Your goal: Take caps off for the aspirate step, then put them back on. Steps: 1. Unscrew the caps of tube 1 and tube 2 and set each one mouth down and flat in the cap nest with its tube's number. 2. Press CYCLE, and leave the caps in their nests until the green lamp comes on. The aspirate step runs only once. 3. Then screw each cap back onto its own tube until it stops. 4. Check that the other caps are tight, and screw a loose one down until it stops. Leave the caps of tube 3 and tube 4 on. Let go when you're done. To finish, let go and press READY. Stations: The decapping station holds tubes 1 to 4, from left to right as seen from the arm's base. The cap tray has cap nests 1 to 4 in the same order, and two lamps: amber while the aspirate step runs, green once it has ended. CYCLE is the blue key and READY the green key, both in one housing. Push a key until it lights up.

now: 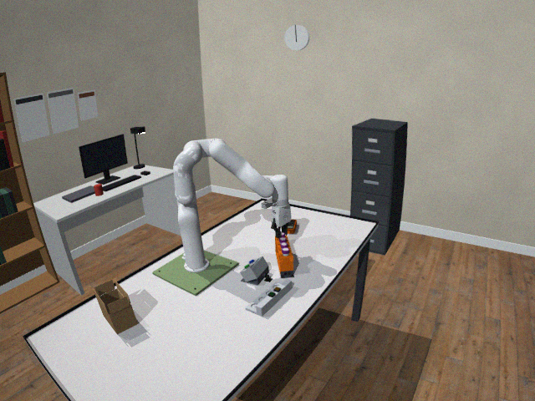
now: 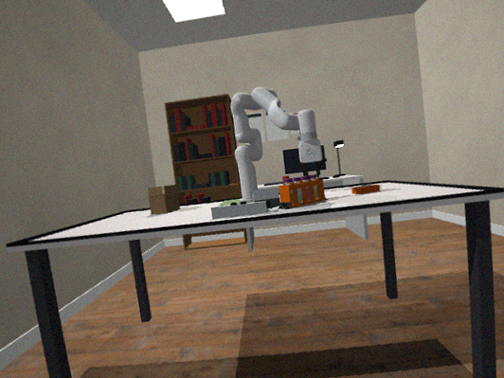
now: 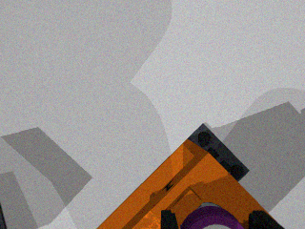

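Pincer | loosening (seemingly) around purple cap | orange decapping station, end tube

The arm is showing smooth, rounded white links joined by bulging cylindrical joints, with no cables or markings that can be made out. Its column is widening into a round white flange sitting on a flat green base plate. The gripper is appearing as a boxy white body bearing a small round pale mark, ending in dark fingers.
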Controlling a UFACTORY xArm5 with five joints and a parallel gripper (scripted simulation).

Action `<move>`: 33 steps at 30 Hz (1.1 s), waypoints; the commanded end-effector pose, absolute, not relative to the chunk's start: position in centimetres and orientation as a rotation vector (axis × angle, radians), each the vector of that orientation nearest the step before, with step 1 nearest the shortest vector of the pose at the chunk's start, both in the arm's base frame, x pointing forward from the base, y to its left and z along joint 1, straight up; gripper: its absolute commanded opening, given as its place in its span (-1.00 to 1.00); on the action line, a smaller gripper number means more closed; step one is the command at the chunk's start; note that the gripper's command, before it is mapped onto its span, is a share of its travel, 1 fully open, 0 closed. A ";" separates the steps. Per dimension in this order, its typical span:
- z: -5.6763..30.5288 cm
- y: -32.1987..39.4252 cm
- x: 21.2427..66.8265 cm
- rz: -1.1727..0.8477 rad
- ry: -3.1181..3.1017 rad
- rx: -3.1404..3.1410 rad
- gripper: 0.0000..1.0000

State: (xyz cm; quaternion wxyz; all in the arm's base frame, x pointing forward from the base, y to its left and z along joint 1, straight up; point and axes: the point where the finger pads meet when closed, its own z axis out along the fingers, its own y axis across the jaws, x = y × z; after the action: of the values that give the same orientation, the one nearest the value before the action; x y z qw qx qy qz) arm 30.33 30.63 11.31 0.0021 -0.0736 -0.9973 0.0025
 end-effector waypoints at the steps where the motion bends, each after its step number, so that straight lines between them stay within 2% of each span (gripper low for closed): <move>1: 11.5 30.7 30.4 0.008 -3.124 -0.360 -0.08; 20: 11.5 30.7 30.4 0.006 -2.860 -1.310 -0.08; 33: 11.5 30.7 30.4 0.004 -2.431 -1.997 -0.08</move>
State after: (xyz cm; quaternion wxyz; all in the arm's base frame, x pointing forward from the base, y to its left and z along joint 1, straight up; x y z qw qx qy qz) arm 30.33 30.64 11.35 0.0005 -0.5361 -0.8441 0.0026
